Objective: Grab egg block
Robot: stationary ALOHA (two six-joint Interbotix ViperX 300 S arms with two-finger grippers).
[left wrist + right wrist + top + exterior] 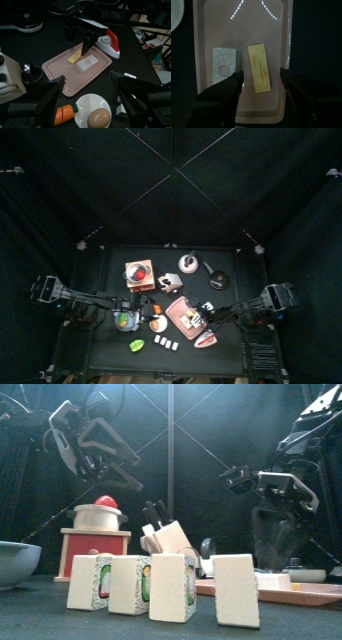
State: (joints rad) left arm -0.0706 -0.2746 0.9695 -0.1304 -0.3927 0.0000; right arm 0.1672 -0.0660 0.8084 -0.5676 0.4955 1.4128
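Note:
A brown egg lies on a white plate next to a carrot block (63,113). My left gripper (87,80) is open and hovers above it; the egg lies between the jaws' bases in the left wrist view. In the top view the left gripper (134,315) is just left of the pink tray (189,318). My right gripper (261,75) is open and empty over the tray (211,30), above a yellow block (260,69) and a speckled grey block (226,64).
Several white blocks (171,587) stand in a row at the table's front. A red box with a pot (96,534), a knife block (167,536) and a grey bowl (14,564) stand nearby. A red and white toy iron (110,42) lies beyond the tray.

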